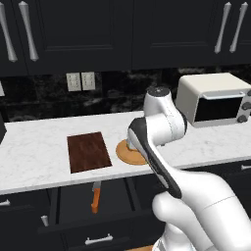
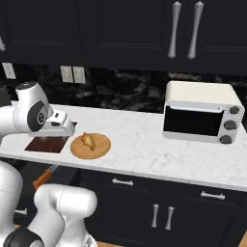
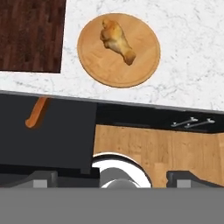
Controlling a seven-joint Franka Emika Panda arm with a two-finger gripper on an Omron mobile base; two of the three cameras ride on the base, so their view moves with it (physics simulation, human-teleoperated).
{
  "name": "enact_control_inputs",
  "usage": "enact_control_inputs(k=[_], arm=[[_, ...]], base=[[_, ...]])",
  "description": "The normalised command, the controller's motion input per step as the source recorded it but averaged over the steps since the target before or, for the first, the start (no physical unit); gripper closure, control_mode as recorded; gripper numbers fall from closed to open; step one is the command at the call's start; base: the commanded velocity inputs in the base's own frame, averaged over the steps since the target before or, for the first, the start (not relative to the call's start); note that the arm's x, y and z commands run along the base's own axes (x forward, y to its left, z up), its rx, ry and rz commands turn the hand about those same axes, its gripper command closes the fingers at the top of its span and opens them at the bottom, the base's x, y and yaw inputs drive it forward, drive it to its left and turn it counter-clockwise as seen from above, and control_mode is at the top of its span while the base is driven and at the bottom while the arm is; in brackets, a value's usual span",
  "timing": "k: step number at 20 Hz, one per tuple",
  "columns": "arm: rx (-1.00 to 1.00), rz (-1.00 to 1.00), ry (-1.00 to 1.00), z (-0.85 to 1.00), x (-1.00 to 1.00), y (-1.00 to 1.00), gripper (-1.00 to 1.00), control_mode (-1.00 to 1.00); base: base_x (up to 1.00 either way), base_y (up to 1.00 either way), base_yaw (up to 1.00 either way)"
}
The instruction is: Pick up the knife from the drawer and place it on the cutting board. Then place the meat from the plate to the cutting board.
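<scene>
The knife (image 1: 96,196) lies in the open dark drawer (image 1: 73,208), its orange handle (image 3: 37,111) pointing toward the drawer front. On the counter the dark reddish-brown cutting board (image 1: 88,152) lies bare. Right of it is the round tan plate (image 3: 118,50) with the golden meat (image 3: 116,39) on it. My gripper (image 3: 116,179) hangs above the counter's front edge, over the plate and the drawer. It is open, its fingertips (image 3: 43,177) far apart with nothing between them. In the left base view my arm covers part of the plate.
A cream toaster oven (image 1: 215,100) stands at the right on the white marble counter (image 1: 34,152). Dark upper cabinets with long silver handles (image 2: 173,29) hang above. Closed lower drawers (image 2: 123,182) sit right of the open one. Wooden floor (image 3: 153,144) shows below.
</scene>
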Motion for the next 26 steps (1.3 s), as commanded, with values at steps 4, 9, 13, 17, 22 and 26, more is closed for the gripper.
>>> enact_control_inputs(k=[4, 9, 13, 17, 22, 26], arm=[[0.0, 0.0, 0.0, -0.43, -0.16, 0.56, -1.0, -1.0], [0.0, 0.0, 0.09, -0.41, -0.03, 0.52, -1.0, -1.0], [0.0, 0.0, 0.14, -0.36, 0.0, 0.45, -1.0, -1.0], [0.01, 0.02, 0.18, -0.34, 0.01, 0.44, -1.0, -1.0], [0.01, 0.01, 0.19, -0.38, 0.06, 0.36, -1.0, -1.0], [0.0, 0.0, 0.07, -0.33, 0.01, 0.27, -1.0, -1.0]], base=[[0.0, 0.0, 0.0], [0.0, 0.0, 0.0], [0.0, 0.0, 0.0], [0.0, 0.0, 0.0], [0.0, 0.0, 0.0], [0.0, 0.0, 0.0]])
